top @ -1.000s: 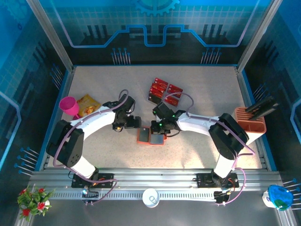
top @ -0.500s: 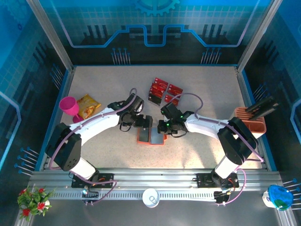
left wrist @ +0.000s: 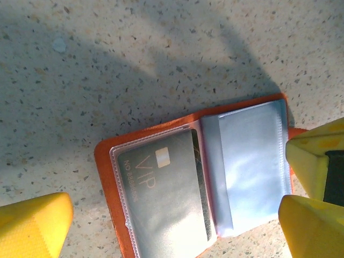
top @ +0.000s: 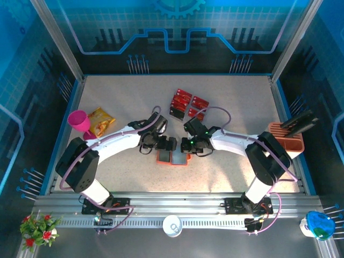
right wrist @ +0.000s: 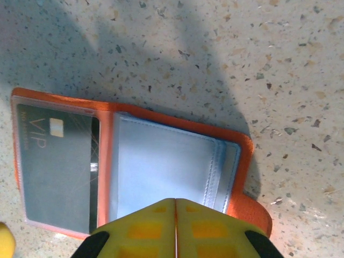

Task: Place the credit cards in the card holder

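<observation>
- The speckled table (top: 231, 102) is walled by a blue rim on its left, far and right sides, and both arms reach in from the near edge.
- The card holder (top: 172, 156) lies opened flat around the middle of the table, with bare surface on its near side and out to the right.
- The left gripper (top: 167, 144) hovers at the holder's far left edge with its yellow fingers (left wrist: 35, 226) spread wide. In the left wrist view one finger sits off the holder's left side and the other at its right edge.
- The right gripper (right wrist: 176, 207) is at the holder's right half, its fingertips pressed together with nothing visible between them. Whether they touch the pocket cannot be told.
- The credit cards (top: 185, 103) lie in a loose red cluster on the table beyond both grippers, apart from the holder.
- The holder's left half is a clear sleeve holding a grey-green card marked VIP (left wrist: 161, 188). Its right half is a stack of pale blue-grey pockets (right wrist: 164, 166) that look empty.
- A pink cup (top: 79, 120) and a yellow snack bag (top: 100, 120) sit side by side near the left rim.
- An orange slotted rack (top: 287, 141) stands at the right rim with a dark flat item (top: 300, 121) leaning out of it.
</observation>
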